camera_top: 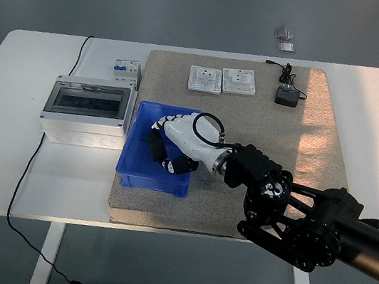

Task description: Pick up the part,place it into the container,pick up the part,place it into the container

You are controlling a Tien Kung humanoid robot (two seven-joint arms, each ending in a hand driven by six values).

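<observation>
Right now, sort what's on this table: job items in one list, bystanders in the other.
Job: right hand, black part in its grasp, blue container.

Bystanders: grey enclosure box, circuit breaker, two white socket plates, black adapter, beige mat.

The smooth white table top (pixel 21 158) looks matt. On it lies a rough, felt-like beige mat (pixel 296 152). The blue plastic bin (pixel 131 169) has a slight sheen. At its 9 o'clock, the grey plastic enclosure (pixel 80 128) carries a glossy dark transparent cover. The right hand (pixel 179 140) has a glossy white plastic shell; its arm is matt black.
</observation>
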